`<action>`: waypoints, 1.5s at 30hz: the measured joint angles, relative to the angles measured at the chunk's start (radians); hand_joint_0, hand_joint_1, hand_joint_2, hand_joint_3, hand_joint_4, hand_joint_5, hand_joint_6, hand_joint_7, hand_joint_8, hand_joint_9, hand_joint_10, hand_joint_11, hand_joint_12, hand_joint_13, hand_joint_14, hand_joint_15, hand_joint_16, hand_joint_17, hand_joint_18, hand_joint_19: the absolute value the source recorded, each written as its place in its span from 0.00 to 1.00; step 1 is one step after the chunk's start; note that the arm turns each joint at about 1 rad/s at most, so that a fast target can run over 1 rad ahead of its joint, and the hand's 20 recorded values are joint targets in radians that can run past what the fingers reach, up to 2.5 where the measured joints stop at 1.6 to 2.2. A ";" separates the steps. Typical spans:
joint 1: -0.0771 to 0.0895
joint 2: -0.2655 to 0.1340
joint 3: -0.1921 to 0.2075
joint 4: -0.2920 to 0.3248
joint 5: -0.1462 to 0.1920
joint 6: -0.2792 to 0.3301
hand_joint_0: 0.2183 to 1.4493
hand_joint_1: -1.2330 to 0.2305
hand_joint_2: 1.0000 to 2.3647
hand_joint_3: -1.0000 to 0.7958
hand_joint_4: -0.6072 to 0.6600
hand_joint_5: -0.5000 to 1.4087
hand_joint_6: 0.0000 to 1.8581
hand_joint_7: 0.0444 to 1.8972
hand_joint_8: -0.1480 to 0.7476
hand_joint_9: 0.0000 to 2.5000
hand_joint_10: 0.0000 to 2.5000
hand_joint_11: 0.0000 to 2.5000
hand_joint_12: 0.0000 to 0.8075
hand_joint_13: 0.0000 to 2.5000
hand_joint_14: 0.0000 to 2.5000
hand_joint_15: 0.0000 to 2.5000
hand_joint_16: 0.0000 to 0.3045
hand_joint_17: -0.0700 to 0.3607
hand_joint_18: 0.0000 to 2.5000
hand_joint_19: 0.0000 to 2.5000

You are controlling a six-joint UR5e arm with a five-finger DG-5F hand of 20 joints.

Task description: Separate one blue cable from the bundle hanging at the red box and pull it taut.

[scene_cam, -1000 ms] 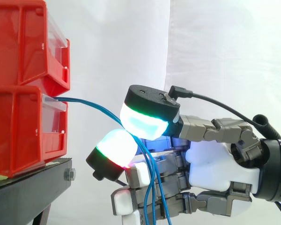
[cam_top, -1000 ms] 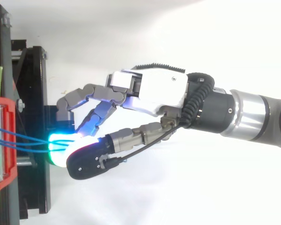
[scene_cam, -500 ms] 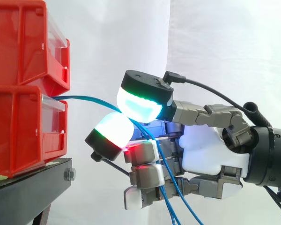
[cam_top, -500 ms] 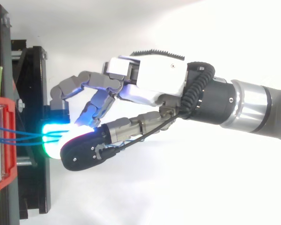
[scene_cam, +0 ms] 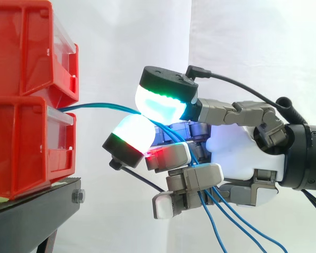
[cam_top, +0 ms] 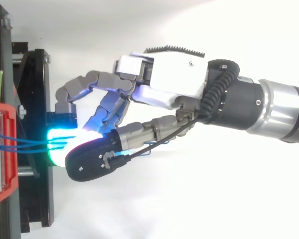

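Thin blue cables come out of the lower red bin and run nearly level to the right. They pass between two glowing fingertips of my hand, which pinch them just right of the bin. In the top view at least two blue strands run side by side into that pinch. I cannot tell whether one strand is apart from the others. Behind the pinch the cables pass through the curled lower fingers, and three loose ends trail down to the right.
A second red bin sits stacked on the lower one. Both rest on a black stand at the left, seen from above as a black frame. A white curtain hangs behind. The arm enters from the right.
The hand has risen and tilted, its lower fingers curling in further. The cable span from the bin now lies flatter, and the loose strands below have swung out to the right.
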 measured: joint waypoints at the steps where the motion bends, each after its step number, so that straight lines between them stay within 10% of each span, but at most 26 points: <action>1: 0.000 0.001 0.000 -0.004 0.000 -0.001 0.41 0.31 0.01 0.40 0.55 0.15 0.45 0.55 0.52 0.44 0.01 0.58 0.43 0.55 0.00 0.72 0.13 0.37 0.37 0.22; 19: 0.002 0.001 0.000 -0.035 0.003 -0.014 0.43 0.29 0.00 0.28 0.62 0.15 0.45 0.56 0.53 0.44 0.01 0.57 0.43 0.56 0.00 0.73 0.13 0.37 0.37 0.23; 33: 0.004 0.001 0.000 -0.033 0.010 -0.015 0.33 0.50 0.00 0.28 0.62 0.16 0.44 0.57 0.54 0.46 0.01 0.54 0.43 0.57 0.00 0.69 0.14 0.38 0.37 0.25; 45: 0.005 0.001 0.000 -0.035 0.011 -0.015 0.37 0.32 0.02 0.46 0.58 0.15 0.46 0.60 0.54 0.45 0.01 0.56 0.45 0.56 0.00 0.70 0.15 0.40 0.38 0.25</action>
